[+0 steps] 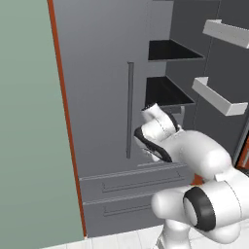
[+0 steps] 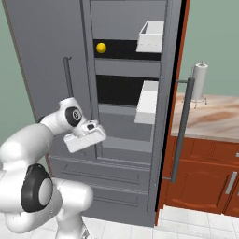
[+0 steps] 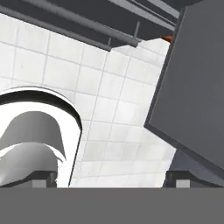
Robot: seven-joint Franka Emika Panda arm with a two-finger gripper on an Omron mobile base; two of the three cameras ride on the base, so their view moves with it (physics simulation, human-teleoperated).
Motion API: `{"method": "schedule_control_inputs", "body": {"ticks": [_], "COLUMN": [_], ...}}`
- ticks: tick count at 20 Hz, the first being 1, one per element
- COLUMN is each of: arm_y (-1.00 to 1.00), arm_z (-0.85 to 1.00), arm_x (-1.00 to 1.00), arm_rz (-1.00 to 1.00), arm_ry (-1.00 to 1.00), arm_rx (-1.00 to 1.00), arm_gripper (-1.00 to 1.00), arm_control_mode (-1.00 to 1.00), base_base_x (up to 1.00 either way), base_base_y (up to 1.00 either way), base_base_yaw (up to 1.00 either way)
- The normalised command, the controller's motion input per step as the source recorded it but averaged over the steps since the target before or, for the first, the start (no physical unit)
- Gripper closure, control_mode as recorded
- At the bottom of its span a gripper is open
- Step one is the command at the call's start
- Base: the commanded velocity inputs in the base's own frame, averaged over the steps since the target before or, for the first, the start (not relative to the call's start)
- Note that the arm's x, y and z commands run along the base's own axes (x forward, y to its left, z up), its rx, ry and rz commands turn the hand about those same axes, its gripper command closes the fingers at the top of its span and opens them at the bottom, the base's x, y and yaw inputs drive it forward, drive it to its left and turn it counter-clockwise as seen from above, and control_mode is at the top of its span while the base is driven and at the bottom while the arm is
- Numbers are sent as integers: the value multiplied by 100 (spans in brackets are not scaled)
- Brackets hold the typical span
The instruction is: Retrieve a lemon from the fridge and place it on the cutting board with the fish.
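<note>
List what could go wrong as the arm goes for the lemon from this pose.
1. The lemon sits on an upper shelf of the fridge, well above the open gripper; a long upward reach could clip the shelf edges.
2. The white door bins jut beside the opening, so a wide swing might strike them.
3. The lemon is round and may roll back if nudged.
</note>
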Motion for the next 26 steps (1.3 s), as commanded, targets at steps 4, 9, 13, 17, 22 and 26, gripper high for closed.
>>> {"method": "schedule_control_inputs", "body": {"ticks": [4,9,13,17,22,26], "arm_y": [67,48,29,29,31,14], "arm_z": [2,20,28,16,93,91], "arm_x": [36,16,-4,-1,10,14], "arm_rz": [-41,-44,-26,-5,13,32], "arm_ry": [-19,-25,-35,-44,-22,-9], "arm_rx": [44,36,17,-4,-38,-30], "arm_gripper": [-100,-100,-100,-100,-100,-100], "arm_control_mode": [-100,-100,-100,-100,-100,-100], "base_base_x": [0,0,0,0,0,0], "base_base_y": [0,0,0,0,0,0], "base_base_yaw": [0,0,0,0,0,0]}}
